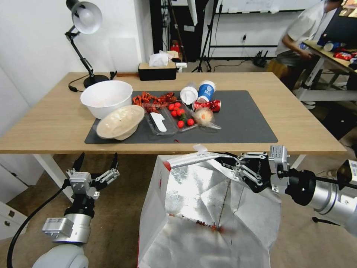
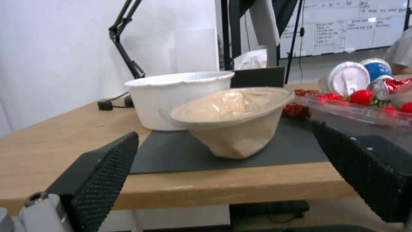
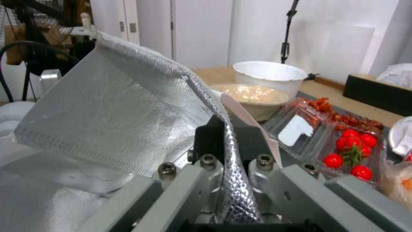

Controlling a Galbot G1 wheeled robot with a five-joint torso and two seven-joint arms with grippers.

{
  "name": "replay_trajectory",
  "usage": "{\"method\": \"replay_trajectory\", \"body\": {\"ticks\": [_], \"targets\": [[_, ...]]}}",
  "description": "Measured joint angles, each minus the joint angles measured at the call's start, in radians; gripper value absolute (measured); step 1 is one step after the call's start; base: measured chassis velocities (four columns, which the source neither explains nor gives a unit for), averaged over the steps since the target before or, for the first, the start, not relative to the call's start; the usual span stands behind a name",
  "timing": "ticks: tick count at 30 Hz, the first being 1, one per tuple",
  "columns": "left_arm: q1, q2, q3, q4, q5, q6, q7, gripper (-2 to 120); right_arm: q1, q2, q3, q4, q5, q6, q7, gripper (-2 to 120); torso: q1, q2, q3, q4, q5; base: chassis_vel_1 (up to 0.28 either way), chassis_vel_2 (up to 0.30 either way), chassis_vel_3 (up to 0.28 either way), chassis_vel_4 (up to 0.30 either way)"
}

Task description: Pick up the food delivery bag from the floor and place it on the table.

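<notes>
The food delivery bag [image 1: 200,208] hangs open in front of the table's near edge, its silver foil lining facing me and a red side strip on its left. My right gripper [image 1: 225,162] is shut on the bag's upper rim; in the right wrist view the foil rim [image 3: 107,119] runs between the closed fingers [image 3: 210,137]. The light-wood table [image 1: 44,123] with its dark grey mat [image 1: 245,123] lies just beyond the bag. Lower left, below the table edge, my left gripper [image 1: 97,162] stands open and holds nothing; its black pads [image 2: 103,174] frame the table edge [image 2: 51,141].
On the mat stand a white bowl [image 1: 106,97], a tilted paper bowl [image 1: 119,122], clear trays of tomatoes [image 1: 180,113], and tipped cups [image 1: 205,90]. A desk lamp [image 1: 83,22] and a tissue box [image 1: 157,70] sit at the back. Bare wood shows on the table's right side [image 1: 297,119].
</notes>
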Motion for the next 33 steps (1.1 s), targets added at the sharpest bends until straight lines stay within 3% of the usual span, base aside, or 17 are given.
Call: {"method": "replay_trajectory", "body": {"ticks": [33], "targets": [[-0.004, 0.003, 0.006, 0.015, -0.001, -0.005, 0.000, 100, -0.002, 0.004, -0.006, -0.007, -0.001, 0.009, 0.000, 0, 0.068, 0.156, 0.088, -0.0001, -0.0001, 0.000, 0.000, 0.000, 0.000]]}}
